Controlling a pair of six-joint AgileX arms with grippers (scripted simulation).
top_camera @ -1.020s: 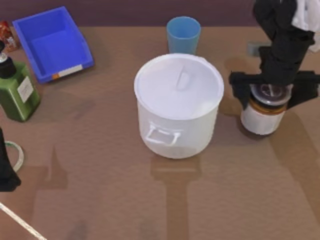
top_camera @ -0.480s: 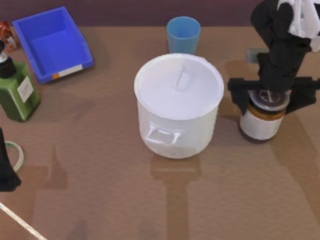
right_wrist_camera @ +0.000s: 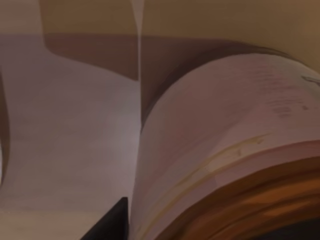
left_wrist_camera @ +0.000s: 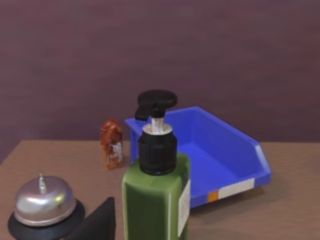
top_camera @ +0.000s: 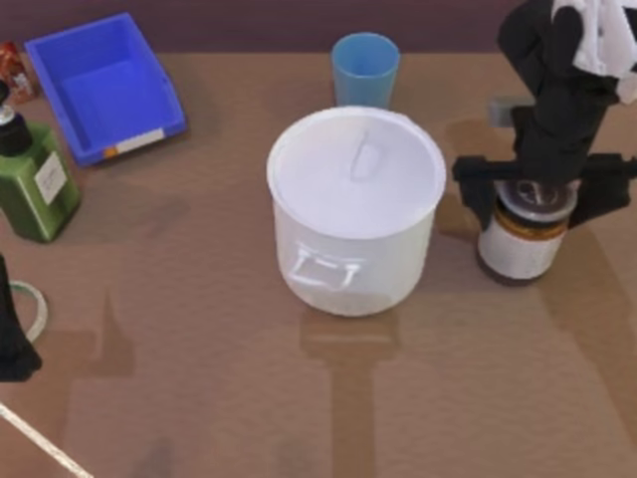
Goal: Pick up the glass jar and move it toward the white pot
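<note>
The right pincer (top_camera: 542, 191) sits directly over the top of the glass jar (top_camera: 520, 244), its black fingers spread out to the jar's left and right at lid height, clenched on the jar's upper part as far as the top view shows. The jar stands upright on the bench (top_camera: 199, 398) toward the right side, just beside the white pot (top_camera: 353, 214) but apart from it, with a narrow strip of bench between the two. In the right wrist view the jar's white label and amber band (right_wrist_camera: 240, 175) fill most of the picture at very close range. The pot, lid on, occupies the middle of the bench, with a light blue cup (top_camera: 365, 66) just behind it. The left arm is parked at the left edge, and its pincer's state cannot be told. Near it stand a green pump bottle (left_wrist_camera: 156, 190), a blue bin (left_wrist_camera: 220, 160), a silver call bell (left_wrist_camera: 44, 202) and a small reddish-brown stamp (left_wrist_camera: 112, 144).
</note>
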